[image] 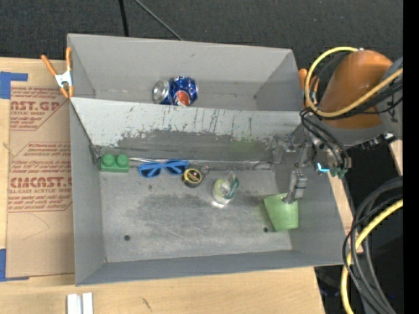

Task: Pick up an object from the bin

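So the pincer is down in the bin's right end, right at the top edge of a pale green cup-looking thing that sits close to the near right corner. Honestly can't tell if the pincer is open or clamped on it. It's touching or just about touching the green thing's upper rim, and that's as far as I'd go. My guess is that's the pick, since nothing else is anywhere near it.

Everything else is strung out along the foot of the far slope, which makes sense to me: loose stuff slides down the tilted wall and settles in that crease. From the left wall you've got a green toy brick, blue sunglasses and a small dark-and-yellow ring (a tape roll, maybe?). After those comes a clear plastic piece, a bit farther out on the floor. A crushed can is stuck higher up by the far edge, well apart from the rest.

On labels: the can is blue, red and white, very cola-brand looking, but it's too crumpled for me to read any actual word. Nothing else in there has any writing I can make out.
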You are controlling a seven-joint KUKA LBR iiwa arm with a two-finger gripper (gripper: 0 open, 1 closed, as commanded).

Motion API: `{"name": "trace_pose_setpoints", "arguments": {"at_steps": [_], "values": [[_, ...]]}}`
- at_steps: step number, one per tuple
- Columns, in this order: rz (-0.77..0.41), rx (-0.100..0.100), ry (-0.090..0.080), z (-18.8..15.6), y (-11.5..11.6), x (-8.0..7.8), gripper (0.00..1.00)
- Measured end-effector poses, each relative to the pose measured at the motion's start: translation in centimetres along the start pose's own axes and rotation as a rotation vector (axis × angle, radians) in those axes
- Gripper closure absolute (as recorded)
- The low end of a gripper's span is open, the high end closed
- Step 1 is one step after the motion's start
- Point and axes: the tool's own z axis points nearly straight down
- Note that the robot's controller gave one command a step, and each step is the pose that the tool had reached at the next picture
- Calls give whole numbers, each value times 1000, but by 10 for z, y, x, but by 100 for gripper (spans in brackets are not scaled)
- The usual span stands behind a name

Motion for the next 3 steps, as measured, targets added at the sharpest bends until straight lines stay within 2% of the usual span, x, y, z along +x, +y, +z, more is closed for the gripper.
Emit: {"name": "trace_pose_setpoints", "arguments": {"at_steps": [1, 2, 3], "values": [[-519, -3, 2, 74, -15, 7, 0], [-366, 3, -3, 88, -5, 46, 0], [-366, 8, -8, 85, -6, 44, 100]]}}
